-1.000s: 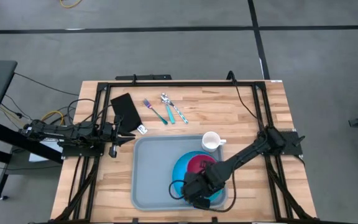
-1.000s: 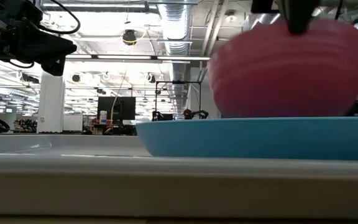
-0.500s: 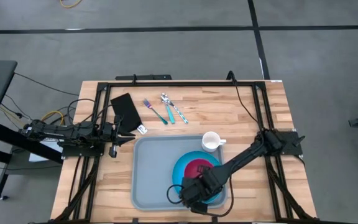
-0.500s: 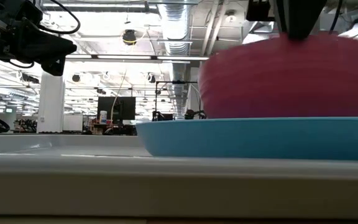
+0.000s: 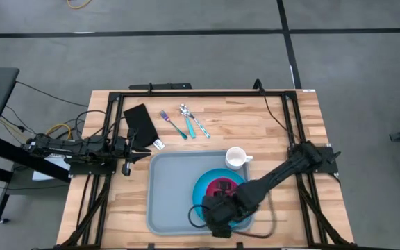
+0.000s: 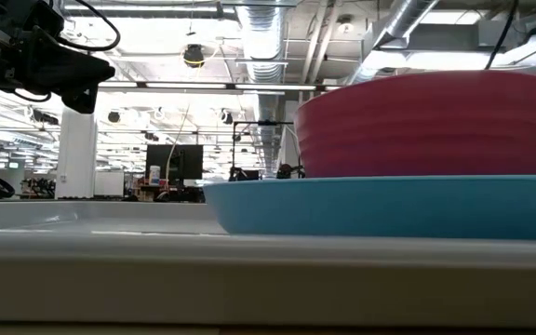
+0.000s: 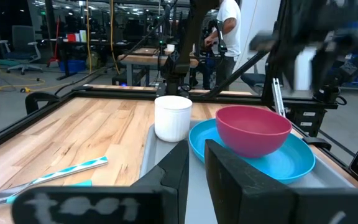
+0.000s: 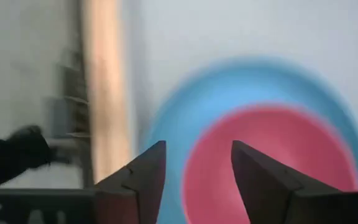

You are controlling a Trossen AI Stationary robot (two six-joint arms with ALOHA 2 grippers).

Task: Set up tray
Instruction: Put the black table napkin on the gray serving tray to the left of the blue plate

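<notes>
Tray (image 5: 176, 187) sits at the table's (image 5: 283, 132) front edge, middle. Blue plate (image 5: 207, 186) on its right half, pink bowl (image 5: 221, 186) resting on the plate, white cup (image 5: 235, 157) at the tray's far right corner. Right gripper (image 8: 194, 163) above the bowl, jaws apart, holding nothing. Left gripper (image 7: 194, 168) at the table's left edge, jaws nearly closed, empty.

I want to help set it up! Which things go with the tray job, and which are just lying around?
For the job: tray, blue plate, pink bowl, white cup, black napkin, fork, spoons, right gripper.

Lying about: left gripper.
</notes>
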